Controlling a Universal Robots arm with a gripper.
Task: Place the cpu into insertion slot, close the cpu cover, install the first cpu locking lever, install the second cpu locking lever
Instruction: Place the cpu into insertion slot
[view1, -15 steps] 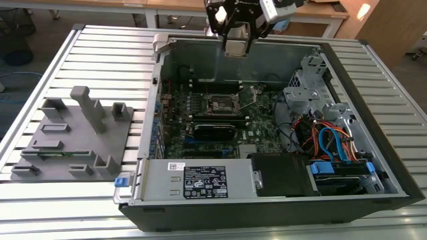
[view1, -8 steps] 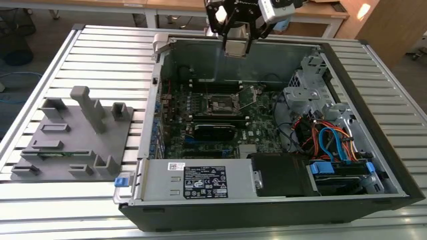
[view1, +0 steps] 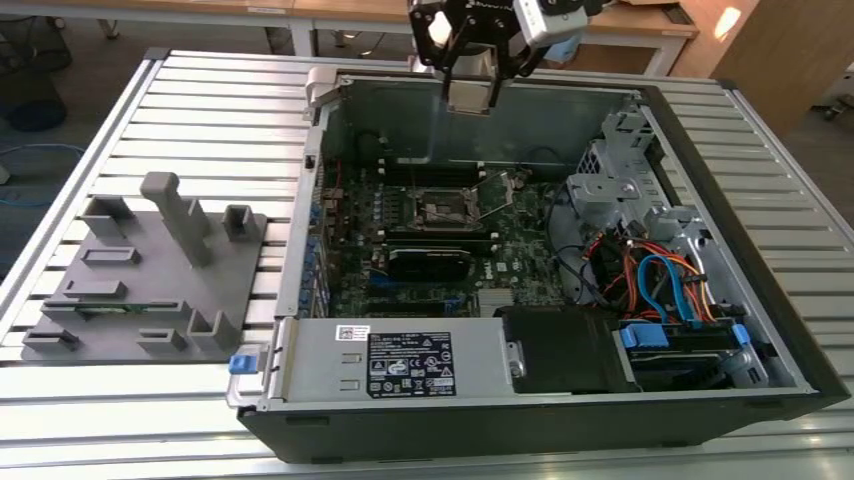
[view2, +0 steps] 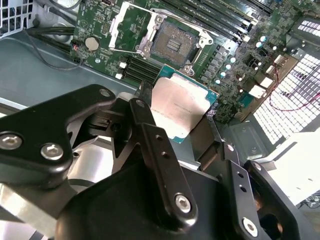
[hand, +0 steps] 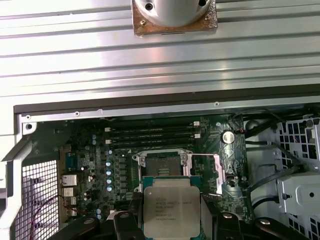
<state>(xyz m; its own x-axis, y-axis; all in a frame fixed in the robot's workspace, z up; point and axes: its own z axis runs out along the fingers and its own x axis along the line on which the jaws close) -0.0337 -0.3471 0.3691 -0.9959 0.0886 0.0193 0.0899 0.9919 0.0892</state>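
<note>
My gripper (view1: 471, 92) hangs above the back wall of the open computer case, shut on the cpu (view1: 470, 98). The cpu (view2: 179, 106) is a flat square chip with a dull silver top, clamped by its edges between the two black fingers (view2: 146, 107). It is held in the air, well clear of the board. The insertion slot (view2: 172, 42) lies below and ahead of it, a dark square socket with a silver rim, bare inside. In the first wrist view the cpu (hand: 171, 207) sits just in front of the insertion slot (hand: 161, 162). The cpu cover (hand: 220, 172) stands swung open beside the socket.
Long black memory slots (hand: 152, 132) run along the far side of the socket. A black card (view1: 427, 263), a labelled power supply box (view1: 400, 362) and coloured cables (view1: 654, 280) fill the case. A grey fixture tray (view1: 147, 270) sits on the slatted table at the exterior view's left.
</note>
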